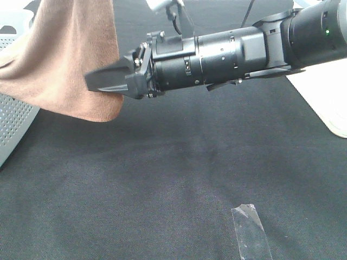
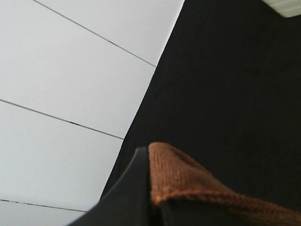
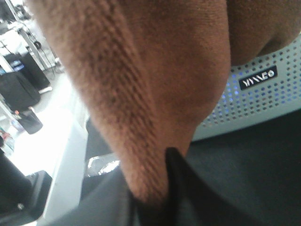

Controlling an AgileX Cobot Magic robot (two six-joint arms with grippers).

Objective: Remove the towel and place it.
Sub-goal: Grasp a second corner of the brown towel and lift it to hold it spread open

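Right gripper (image 1: 107,81) jaws closing on the towel (image 1: 70,54), whose lower hem sits right at the tips, length running up and away over the basket (image 1: 13,119). Left gripper (image 2: 146,188) touches a hem, grip unreadable.

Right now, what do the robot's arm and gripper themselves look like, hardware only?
The right arm is matte black: stepped cylinders with small screw holes and a green light on the thickest segment. Thin black cables loop above the wrist. The right gripper ends in tapering black wedge fingers.
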